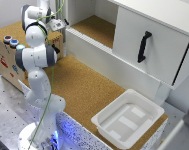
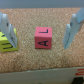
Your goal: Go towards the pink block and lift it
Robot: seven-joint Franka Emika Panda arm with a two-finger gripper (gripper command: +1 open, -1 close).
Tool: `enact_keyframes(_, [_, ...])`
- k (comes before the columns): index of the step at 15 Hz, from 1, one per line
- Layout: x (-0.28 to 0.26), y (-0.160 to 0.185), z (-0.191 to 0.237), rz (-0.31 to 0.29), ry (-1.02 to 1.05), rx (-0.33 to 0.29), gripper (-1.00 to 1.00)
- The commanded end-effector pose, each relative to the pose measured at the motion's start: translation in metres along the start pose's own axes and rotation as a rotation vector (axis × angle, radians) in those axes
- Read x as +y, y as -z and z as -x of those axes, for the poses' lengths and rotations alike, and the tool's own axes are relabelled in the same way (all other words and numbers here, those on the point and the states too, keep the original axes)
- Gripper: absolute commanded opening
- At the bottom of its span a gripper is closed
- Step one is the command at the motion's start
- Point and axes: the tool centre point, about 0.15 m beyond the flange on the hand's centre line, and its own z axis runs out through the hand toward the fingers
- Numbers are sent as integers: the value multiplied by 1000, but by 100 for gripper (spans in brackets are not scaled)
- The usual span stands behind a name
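Two views split the scene between them. Largest in the exterior view is the white cabinet [image 1: 144, 35] with its black handle [image 1: 144, 46], filling the upper right of the frame; the cork tabletop [image 1: 84, 85] runs beneath it, and a white plastic bin [image 1: 129, 119] sits at the lower right. The Panda arm [image 1: 36, 65] rises along the left edge, and its gripper [image 1: 58, 23] sits near the top; the blocks cannot be made out there.

Only the wrist view shows them: the pink block [image 2: 43, 38] lies on the cork between the spread fingers [image 2: 71, 30], apart from both, while a yellow-green block [image 2: 7, 41] sits beside one finger. The pink cube looks light, rigid and flat-sided, so squeezing two opposite faces at mid-height should hold it; slipping seems unlikely.
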Motion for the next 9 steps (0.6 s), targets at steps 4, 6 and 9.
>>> enact_keyframes(4, [11, -12, -37, -117, -8, -230, 100])
enact_keyframes(6, [14, -18, -46, -98, -8, -231, 100])
enact_keyframes(9, [21, -25, -55, -82, -25, -221, 100])
